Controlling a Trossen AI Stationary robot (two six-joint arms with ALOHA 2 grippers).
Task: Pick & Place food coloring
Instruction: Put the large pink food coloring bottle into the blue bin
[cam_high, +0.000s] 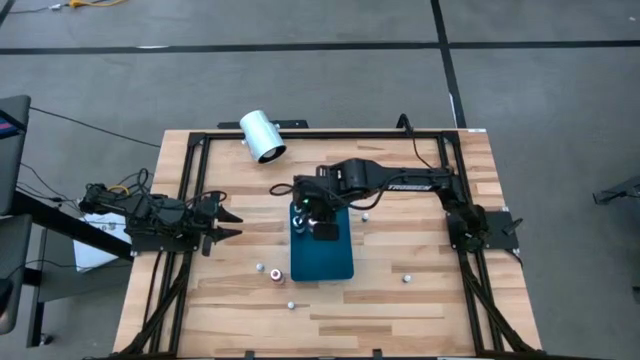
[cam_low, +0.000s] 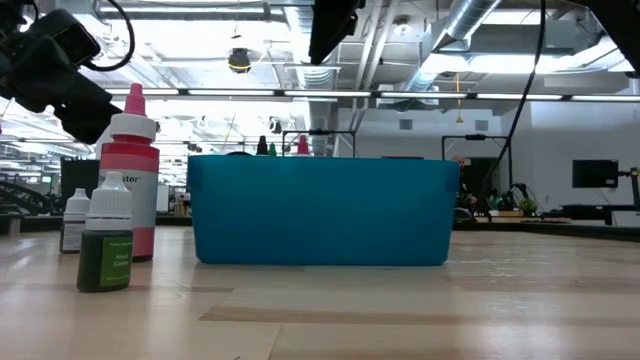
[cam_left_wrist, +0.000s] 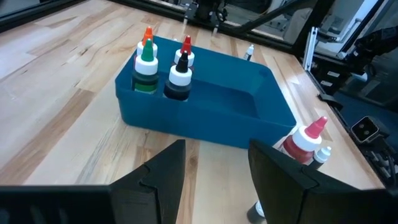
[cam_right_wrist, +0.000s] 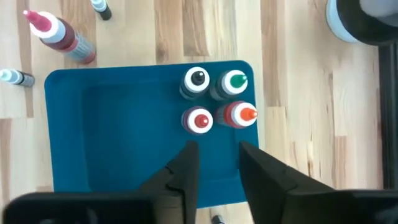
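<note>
Hovering above the blue tray (cam_high: 322, 258), the right gripper (cam_right_wrist: 214, 163) hangs over the tray's inside with its two dark fingers apart and nothing between them; they touch no bottle. Four food coloring bottles stand upright in a tight two-by-two cluster in one corner of the tray: black-tipped bottle (cam_right_wrist: 196, 81), green-tipped bottle (cam_right_wrist: 235, 83), red-tipped bottle (cam_right_wrist: 199, 121) and orange-tipped bottle (cam_right_wrist: 241, 116). In the right wrist view the red-tipped and orange-tipped ones sit nearest the fingertips, just beyond them. Rest of the tray floor is bare. Outside the tray, a taller bottle with pink cap (cam_low: 132, 172) stands on the wooden table (cam_high: 420, 300) just beside one tray corner, and a small bottle with dark green contents (cam_low: 106, 238) stands near it with another small bottle (cam_low: 74, 220) behind. More tiny bottles lie scattered on the table, well apart from the tray, e.g. one (cam_high: 407, 278) to the tray's right side in the high view and one (cam_high: 291, 305) below it. The left gripper (cam_high: 232, 224) waits at the table's left edge, well apart from the tray, fingers spread, empty. A white cylinder (cam_high: 263, 136) lies on its side near the table's far edge.
</note>
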